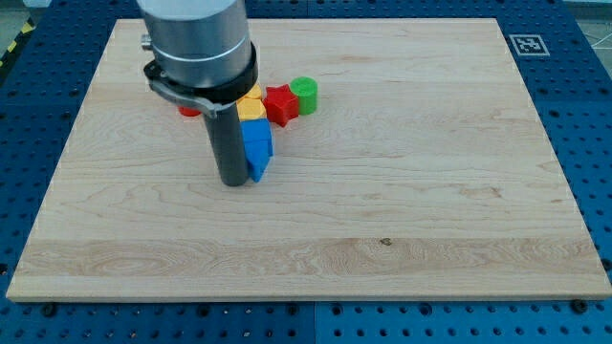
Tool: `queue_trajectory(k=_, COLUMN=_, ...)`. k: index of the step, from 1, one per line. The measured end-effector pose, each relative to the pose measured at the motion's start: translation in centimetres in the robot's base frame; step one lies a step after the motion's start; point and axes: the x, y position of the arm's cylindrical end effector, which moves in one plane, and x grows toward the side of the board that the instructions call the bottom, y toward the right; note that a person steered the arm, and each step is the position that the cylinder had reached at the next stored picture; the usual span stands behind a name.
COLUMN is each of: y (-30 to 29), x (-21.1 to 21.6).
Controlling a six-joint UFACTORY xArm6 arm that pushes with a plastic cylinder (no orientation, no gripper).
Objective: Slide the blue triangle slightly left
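the blue triangle (256, 148) lay in the board's upper-left part, below a yellow block (251, 105); the tip (234, 181) touched its left side; no jaws, only a rod; it looked light, rigid, slippery; a push on its right face seemed needed.

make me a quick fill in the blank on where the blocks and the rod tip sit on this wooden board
1. My tip stands right beside the blue triangle block, on that block's view-____ side.
2. The block farthest toward the view's right in the cluster is the ____ round block.
3. Between that block and the yellow block lies the ____ block.
4. All the blocks sit in the view's ____ half of the wooden board.

Missing words: left; green; red; top
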Motion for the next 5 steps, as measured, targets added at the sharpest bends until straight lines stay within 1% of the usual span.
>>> queue_trajectory(k=1, y=0.0, x=-1.0)
queue_trajectory(k=2, y=0.0, x=-0.7)
queue_trajectory(k=3, y=0.2, x=2.6)
queue_trajectory(k=5, y=8.5, x=3.0)
